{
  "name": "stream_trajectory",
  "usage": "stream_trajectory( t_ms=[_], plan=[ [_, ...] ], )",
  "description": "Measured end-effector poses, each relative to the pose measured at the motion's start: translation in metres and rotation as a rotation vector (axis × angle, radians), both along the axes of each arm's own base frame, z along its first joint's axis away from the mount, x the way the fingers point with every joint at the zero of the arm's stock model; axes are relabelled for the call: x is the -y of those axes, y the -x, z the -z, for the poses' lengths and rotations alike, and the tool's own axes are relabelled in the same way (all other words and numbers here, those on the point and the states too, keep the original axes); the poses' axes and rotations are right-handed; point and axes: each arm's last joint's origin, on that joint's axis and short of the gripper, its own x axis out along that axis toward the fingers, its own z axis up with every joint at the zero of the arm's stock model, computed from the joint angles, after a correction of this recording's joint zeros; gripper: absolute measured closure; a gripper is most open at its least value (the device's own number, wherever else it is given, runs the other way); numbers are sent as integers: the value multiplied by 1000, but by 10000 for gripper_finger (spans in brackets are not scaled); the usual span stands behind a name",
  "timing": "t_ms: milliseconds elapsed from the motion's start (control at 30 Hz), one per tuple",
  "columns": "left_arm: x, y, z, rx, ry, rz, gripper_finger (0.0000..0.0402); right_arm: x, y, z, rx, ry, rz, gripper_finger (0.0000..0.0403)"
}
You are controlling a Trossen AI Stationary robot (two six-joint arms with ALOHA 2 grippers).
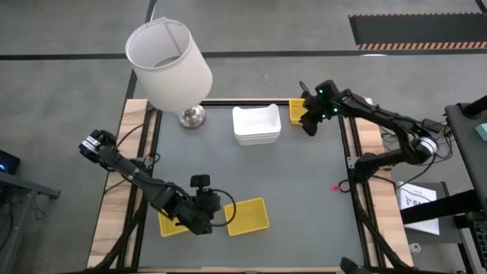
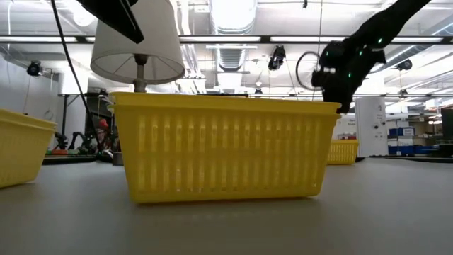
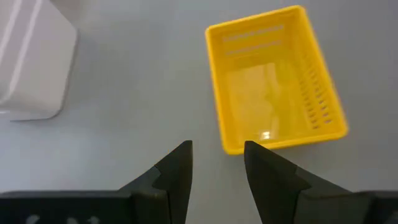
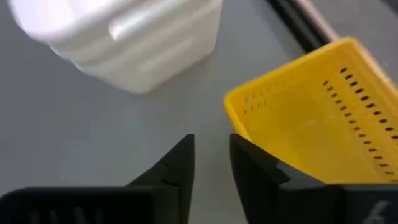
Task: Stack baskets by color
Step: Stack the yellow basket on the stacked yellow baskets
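Near yellow basket (image 2: 225, 147): upright on the table, just ahead of the left gripper (image 3: 216, 163), whose jaws stand apart, holding nothing, seemingly lined up on its rim. Second yellow basket (image 1: 172, 224): beside that arm, largely hidden. Far yellow basket (image 4: 323, 106): at the table's back edge, just beyond the right gripper (image 4: 211, 158), fingers slightly parted, empty. White stack (image 1: 256, 125): already nested, beside the right gripper. Lamp (image 1: 169, 65): not part of the sort.

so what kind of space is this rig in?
Looks like a lab or workshop hall, not a home: exposed ceiling ducts and strip lights overhead, striped hazard tape on the concrete floor, shelving with blue bins behind the table.
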Motion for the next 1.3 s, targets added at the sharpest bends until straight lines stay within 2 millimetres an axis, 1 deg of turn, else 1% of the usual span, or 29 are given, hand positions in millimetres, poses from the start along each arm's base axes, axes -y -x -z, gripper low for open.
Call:
stream_trajectory(
  t_ms=[100,167,300,433,567,767,933,1100,1300],
  plan=[
    [-2,2,-2,5,-16,-9,272,7,-5,15,-43,7,-59,284],
    [-4,4,-5,16,-22,-16,272,11,-8,22,-54,12,-82,271],
    [-5,5,-5,9,-40,-22,272,17,-12,28,-53,79,-141,264],
    [-6,6,-5,11,-51,-27,272,24,-17,31,-40,156,-191,277],
    [-7,7,-4,-2,-62,-29,272,28,-20,38,-53,189,-232,295],
    [-8,9,-6,-4,-68,-31,272,32,-21,44,-95,211,-217,317],
    [-9,9,-6,0,-81,-38,272,31,-21,44,-95,214,-218,343],
    [-9,9,-6,0,-81,-38,272,31,-21,43,-97,224,-229,384],
    [-9,9,-6,0,-81,-38,272,31,-21,42,-97,225,-230,392]
  ],
)
